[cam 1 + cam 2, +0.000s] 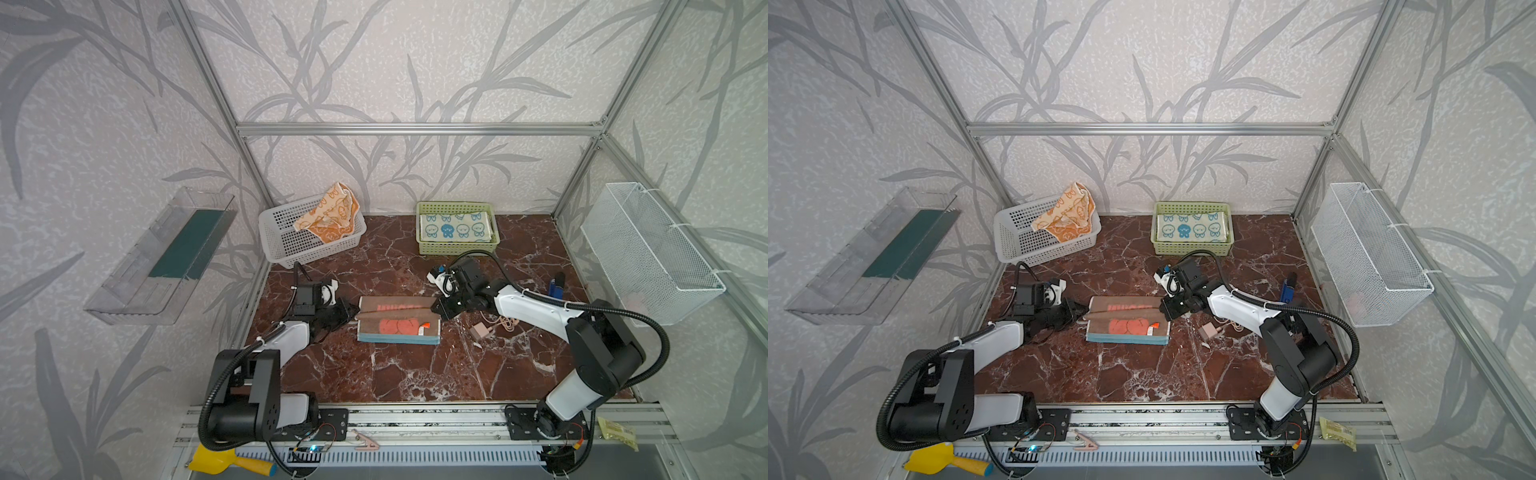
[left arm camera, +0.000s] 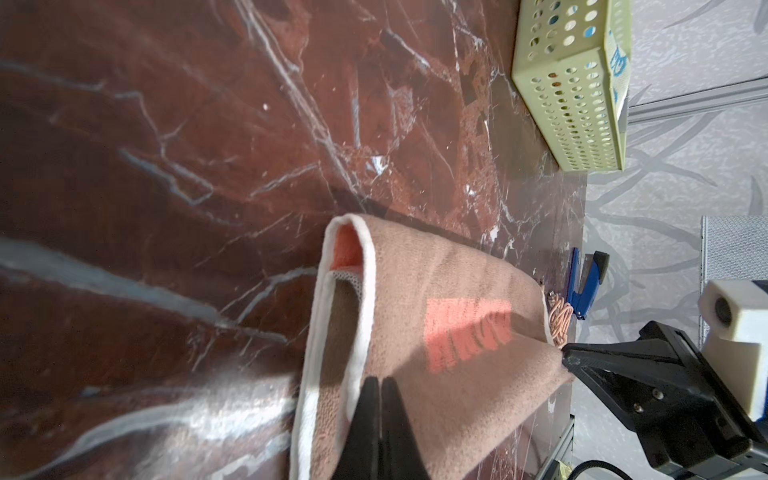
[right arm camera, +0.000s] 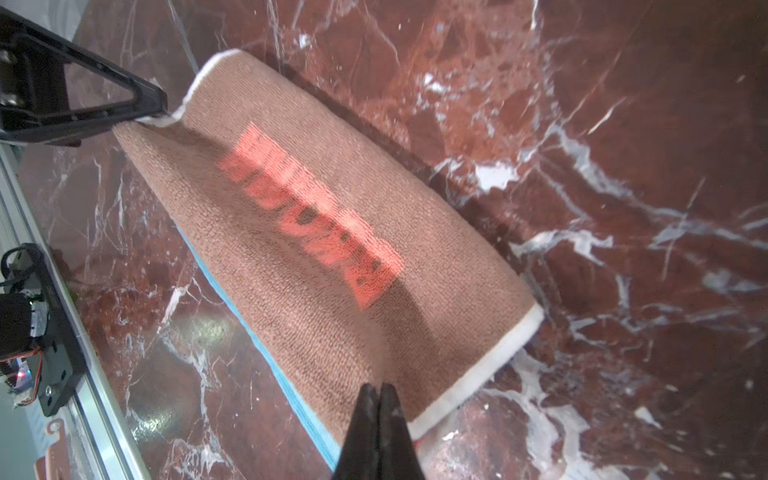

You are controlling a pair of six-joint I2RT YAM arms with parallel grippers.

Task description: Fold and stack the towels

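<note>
A brown towel with a coral bear print [image 1: 399,326] [image 1: 1127,326] lies mid-table, its near edge blue. Its far half with coral lettering [image 3: 307,208] is lifted and curled over. My left gripper [image 1: 353,313] [image 2: 380,380] is shut on the left corner's white hem. My right gripper [image 1: 434,309] [image 3: 378,388] is shut on the right corner. An orange bunny towel [image 1: 328,218] hangs crumpled in the white basket [image 1: 274,237]. A folded blue bunny towel [image 1: 455,227] lies in the green basket [image 1: 457,248].
A pink charger with cable [image 1: 482,330] and a blue clip [image 1: 556,286] lie right of the towel. A white wire basket [image 1: 652,253] hangs on the right wall, a clear tray [image 1: 162,257] on the left wall. A yellow tool [image 1: 224,461] lies below the front rail.
</note>
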